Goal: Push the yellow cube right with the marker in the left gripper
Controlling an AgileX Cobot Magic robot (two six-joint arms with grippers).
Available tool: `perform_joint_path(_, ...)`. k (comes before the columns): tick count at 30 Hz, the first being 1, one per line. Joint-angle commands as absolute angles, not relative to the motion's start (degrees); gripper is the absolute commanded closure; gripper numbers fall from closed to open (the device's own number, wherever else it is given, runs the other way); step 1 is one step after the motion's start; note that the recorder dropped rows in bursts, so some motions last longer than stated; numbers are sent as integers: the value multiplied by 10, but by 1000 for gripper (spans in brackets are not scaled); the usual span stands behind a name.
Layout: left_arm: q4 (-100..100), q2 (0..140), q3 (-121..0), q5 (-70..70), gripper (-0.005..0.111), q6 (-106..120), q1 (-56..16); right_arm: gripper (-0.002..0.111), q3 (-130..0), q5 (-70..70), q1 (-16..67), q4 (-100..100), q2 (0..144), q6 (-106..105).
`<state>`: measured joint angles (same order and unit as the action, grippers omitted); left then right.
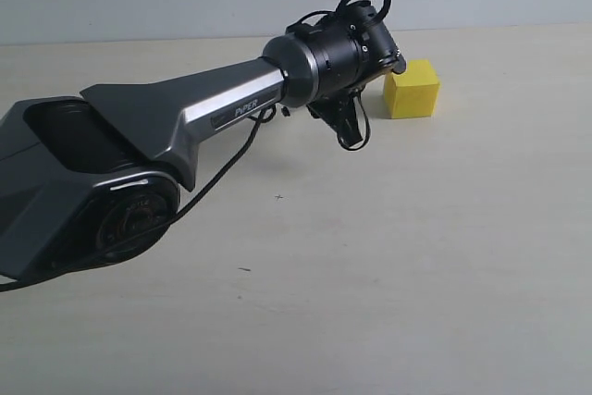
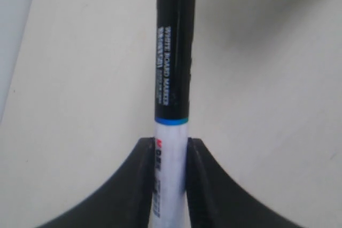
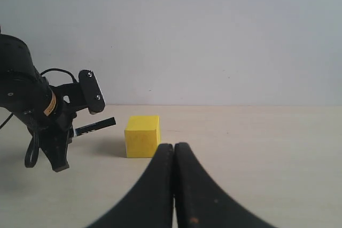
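The yellow cube [image 1: 412,88] rests on the beige table toward the back right; the right wrist view shows the same cube [image 3: 142,136]. My left gripper [image 2: 171,150] is shut on the marker [image 2: 173,52], clamping its white barrel, with the black capped end sticking out past the fingertips. In the right wrist view the marker [image 3: 95,126] points at the cube's left face, and a small gap shows between its tip and the cube. In the exterior view the left gripper [image 1: 363,97] sits just left of the cube and the wrist hides the marker. My right gripper [image 3: 173,148] is shut and empty, well above the table and far from the cube.
The left arm [image 1: 213,108] stretches across the table from the near left, its black cables [image 1: 222,168] hanging under it. A pale wall [image 3: 214,36] runs along the back of the tabletop [image 1: 416,256].
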<state>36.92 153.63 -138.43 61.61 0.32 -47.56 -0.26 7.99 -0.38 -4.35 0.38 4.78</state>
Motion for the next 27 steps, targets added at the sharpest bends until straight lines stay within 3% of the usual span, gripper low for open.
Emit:
perform_joint_path(1, 372, 1535, -1386, 647, 107, 13, -475, 108, 0, 77, -3, -45, 0, 48)
perform_joint_path(27, 332, 1535, -1386, 619, 107, 11, -482, 108, 0, 77, -3, -45, 0, 48)
